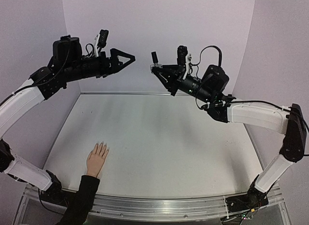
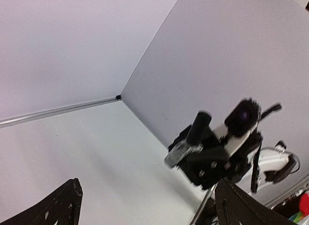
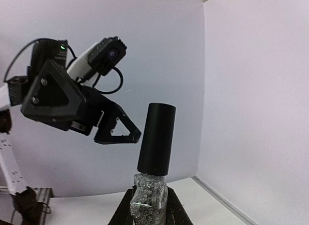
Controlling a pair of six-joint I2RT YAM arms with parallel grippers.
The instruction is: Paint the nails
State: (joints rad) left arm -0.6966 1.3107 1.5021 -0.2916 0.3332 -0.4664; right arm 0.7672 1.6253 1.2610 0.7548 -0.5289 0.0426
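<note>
Lavender walls, white table point(image 1: 169, 138). Both arms are raised high over the far end, grippers facing each other.

- Right gripper point(image 1: 159, 69): jaws clamped on a glass bottle point(image 3: 148, 201), held upright, black cap point(image 3: 157, 138) on.
- Left gripper point(image 1: 129, 58): jaws spread wide, holding nothing, level with the cap and near it but apart.
- Hand point(image 1: 97, 158): flat on the near-left table, fingers pointing away, black sleeve point(image 1: 83, 196) running off the near edge. Nails point(image 1: 102, 146) are at the fingertips, too small to tell whether painted. Well apart from both grippers.

Step, as judged: opening the bottle, no painting begun. The next move calls for the left jaws to line up around the cap, close, then twist while the right gripper holds firm. Risk: the bottle slipping or tilting.
</note>
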